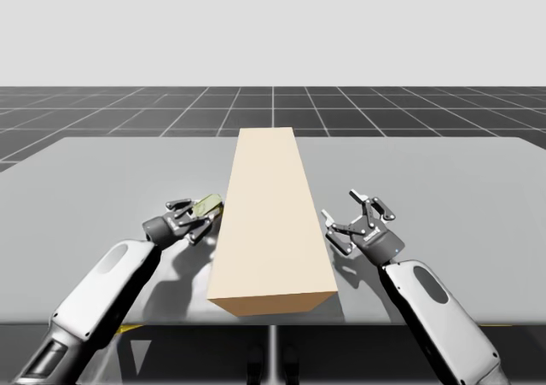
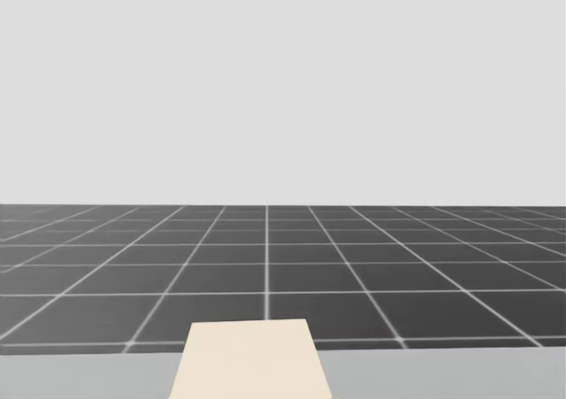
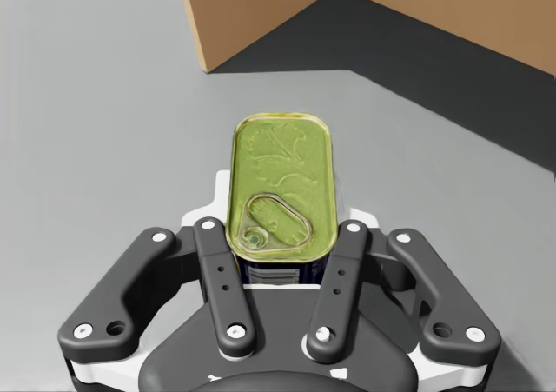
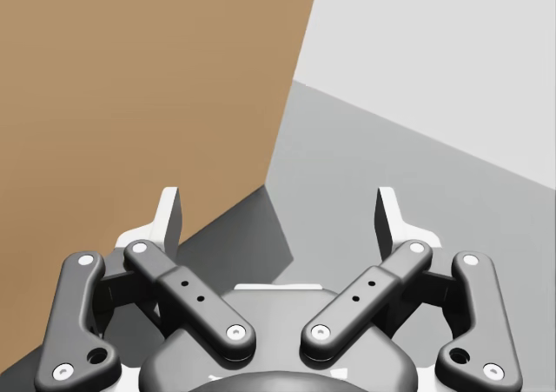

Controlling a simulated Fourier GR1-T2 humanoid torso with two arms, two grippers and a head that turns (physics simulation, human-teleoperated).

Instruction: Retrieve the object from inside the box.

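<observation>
**Left gripper** (image 3: 280,235) was clamped on a flat yellow-green can (image 3: 281,179), one finger against each long side. In the high view the can lay outside the box (image 1: 271,223), just beside its wall at the box's 9 o'clock. The right gripper (image 4: 278,209) stood wide and empty at the box's 3 o'clock. Retrieval was judged nearly complete. The next move probably called for a firm hold while carrying the can toward 8 o'clock, clear of the box, over the table (image 1: 102,172).
</observation>
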